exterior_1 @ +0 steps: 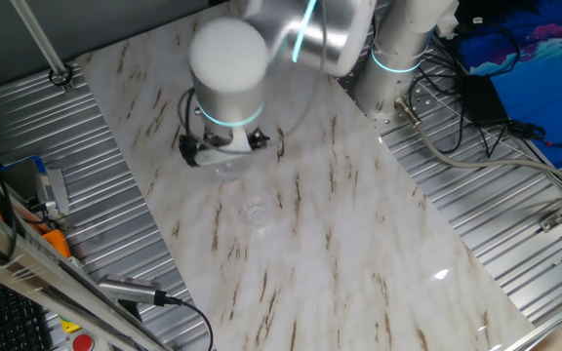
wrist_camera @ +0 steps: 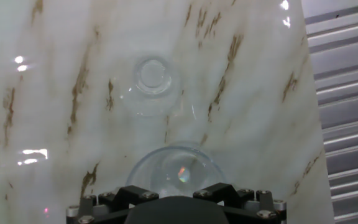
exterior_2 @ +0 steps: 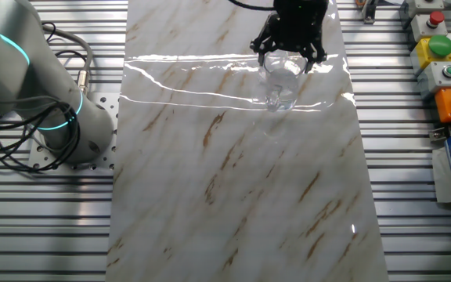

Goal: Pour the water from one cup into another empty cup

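Observation:
The larger clear tumbler (exterior_2: pixel 280 84) is held up above the marble tabletop, with my gripper (exterior_2: pixel 290 56) directly over it. The black fingers (exterior_2: pixel 261 45) sit on either side of its rim and look closed against the glass. It also shows under the hand in one fixed view (exterior_1: pixel 225 166) and at the bottom of the hand view (wrist_camera: pixel 176 169), between the fingers. Water in it cannot be made out. The smaller clear cup (wrist_camera: pixel 152 81) stands upright just ahead of the tumbler, and faintly in one fixed view (exterior_1: pixel 256 211).
The marble slab (exterior_2: pixel 233 196) lies on a ribbed metal table. The arm's base (exterior_2: pixel 61 117) with cables stands at one side. Control boxes with buttons (exterior_2: pixel 437 47) and tools (exterior_1: pixel 47 195) lie along the other side.

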### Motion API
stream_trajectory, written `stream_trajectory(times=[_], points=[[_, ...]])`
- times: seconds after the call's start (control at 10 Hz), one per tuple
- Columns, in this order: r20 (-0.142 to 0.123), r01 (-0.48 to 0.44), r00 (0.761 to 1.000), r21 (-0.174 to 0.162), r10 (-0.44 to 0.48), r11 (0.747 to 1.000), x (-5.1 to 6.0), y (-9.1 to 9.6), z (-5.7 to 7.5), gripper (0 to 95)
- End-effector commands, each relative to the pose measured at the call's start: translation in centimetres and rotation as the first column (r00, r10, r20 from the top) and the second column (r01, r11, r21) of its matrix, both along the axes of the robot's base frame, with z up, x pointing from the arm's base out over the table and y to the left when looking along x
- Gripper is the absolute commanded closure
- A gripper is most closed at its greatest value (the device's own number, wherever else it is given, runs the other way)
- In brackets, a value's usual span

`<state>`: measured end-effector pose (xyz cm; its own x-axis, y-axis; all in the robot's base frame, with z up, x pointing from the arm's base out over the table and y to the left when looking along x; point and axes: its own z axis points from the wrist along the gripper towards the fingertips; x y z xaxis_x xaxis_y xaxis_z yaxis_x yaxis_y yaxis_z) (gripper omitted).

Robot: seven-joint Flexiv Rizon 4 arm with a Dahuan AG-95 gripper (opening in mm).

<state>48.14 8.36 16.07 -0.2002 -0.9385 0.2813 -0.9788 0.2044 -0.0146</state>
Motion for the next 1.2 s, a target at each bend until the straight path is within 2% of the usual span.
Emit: stream_trajectory(times=[0.1,0.4,0.6,0.8,0.9,1.2], points=[[-0.006,0.000,1.000,-0.086,0.000,0.996,0.2,0.6,-0.7,95.0],[-0.001,0.007,1.000,-0.144,-0.008,0.990,0.1,1.5,-1.6,95.0],[0.000,0.007,1.000,-0.196,-0.007,0.981,0.3,1.9,-2.0,95.0],[0.005,0.014,1.000,-0.312,-0.014,0.950,0.7,2.3,-2.4,95.0],[0.006,0.017,1.000,-0.335,-0.015,0.942,0.8,2.4,-2.4,95.0],[0.003,0.015,1.000,-0.364,-0.015,0.931,0.9,2.5,-2.6,95.0]])
